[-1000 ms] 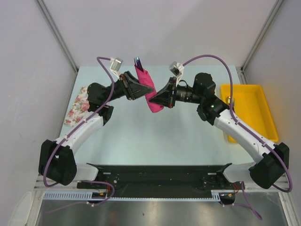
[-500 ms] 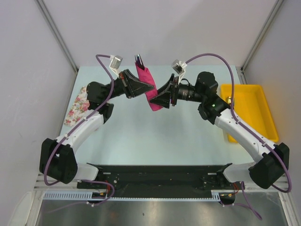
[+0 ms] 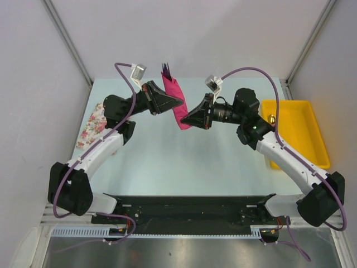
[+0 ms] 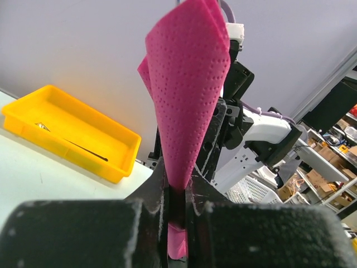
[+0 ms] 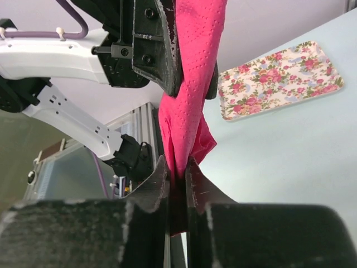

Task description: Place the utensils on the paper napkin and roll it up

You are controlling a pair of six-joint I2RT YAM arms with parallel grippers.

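Napkin: the paper napkin (image 3: 174,99) is wrapped into a loose magenta tube, held tilted in the air above the far middle of the table (image 3: 184,162)
Cutlery: the utensils (image 3: 165,69) show only as dark purple tips poking from the tube's upper end; the yellow-orange piece is hidden
Left arm: the left gripper (image 3: 178,103) is pinched closed on the roll's middle
Right arm: the right gripper (image 3: 187,118) is clamped on its lower end
Done: utensils wrapped inside, rolling seemingly near complete
Left to do: probably tighten the loose flap, then set the bundle down
Surroundings: floral tray (image 3: 92,125) far left, yellow tray (image 3: 295,131) far right, both well apart
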